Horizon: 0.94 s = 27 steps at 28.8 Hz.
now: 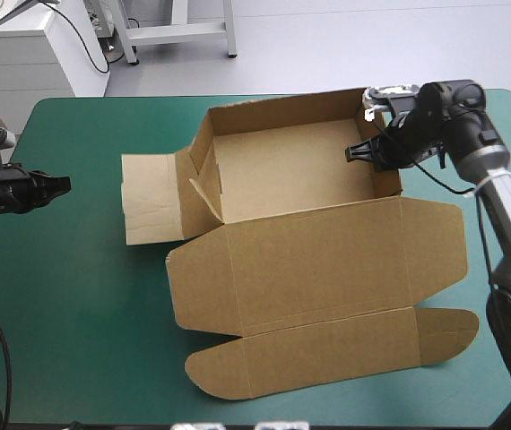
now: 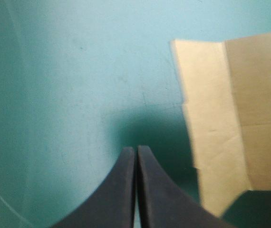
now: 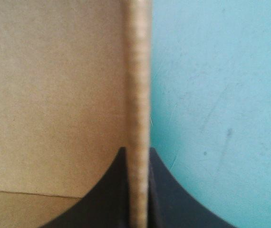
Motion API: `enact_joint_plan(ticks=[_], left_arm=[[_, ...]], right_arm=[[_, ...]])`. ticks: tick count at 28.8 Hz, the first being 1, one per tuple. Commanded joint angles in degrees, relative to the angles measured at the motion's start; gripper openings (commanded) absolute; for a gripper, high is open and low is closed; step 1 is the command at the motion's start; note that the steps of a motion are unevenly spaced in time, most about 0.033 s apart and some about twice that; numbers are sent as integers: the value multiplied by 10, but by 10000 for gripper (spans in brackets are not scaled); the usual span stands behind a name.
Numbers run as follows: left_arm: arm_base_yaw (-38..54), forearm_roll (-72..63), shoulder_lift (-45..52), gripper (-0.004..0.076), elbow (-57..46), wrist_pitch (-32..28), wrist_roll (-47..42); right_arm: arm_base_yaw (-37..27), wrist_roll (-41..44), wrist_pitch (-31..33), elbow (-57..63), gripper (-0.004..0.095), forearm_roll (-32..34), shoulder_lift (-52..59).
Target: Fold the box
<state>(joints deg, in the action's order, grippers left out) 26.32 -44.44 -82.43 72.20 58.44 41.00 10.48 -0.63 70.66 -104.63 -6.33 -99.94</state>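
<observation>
- As you look down, you have one brown box and two grippers over the teal-green tabletop.
- Its open tray runs left to right, mid-table, with the lid flat toward the near edge.
- Your right gripper pinches the tray's right wall.
- Your left gripper, closed and empty, points at the flat left flap, apart from it.

Bright, even light falls from above on the teal-green cover. The brown box throws only thin, soft shadows along its flaps, and its tray is dimmer under the left wall. In the left wrist view a soft dark shadow lies on the cover just ahead of the left gripper. Close to the right gripper, the box's upright edge looks blurred.
</observation>
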Motion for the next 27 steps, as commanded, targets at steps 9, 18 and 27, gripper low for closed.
enact_joint_plan(ticks=[9,18,27], left_arm=[[0,-83,-55,-8,14,-25,-9],[-70,-206,-109,-8,11,22,23],[-144,-236,-99,-8,11,59,12]], right_arm=[[-5,-19,8,-23,-21,-34,160],[-5,-32,-9,-24,-21,-111,136],[-5,-14,-20,-24,-21,-86,97]])
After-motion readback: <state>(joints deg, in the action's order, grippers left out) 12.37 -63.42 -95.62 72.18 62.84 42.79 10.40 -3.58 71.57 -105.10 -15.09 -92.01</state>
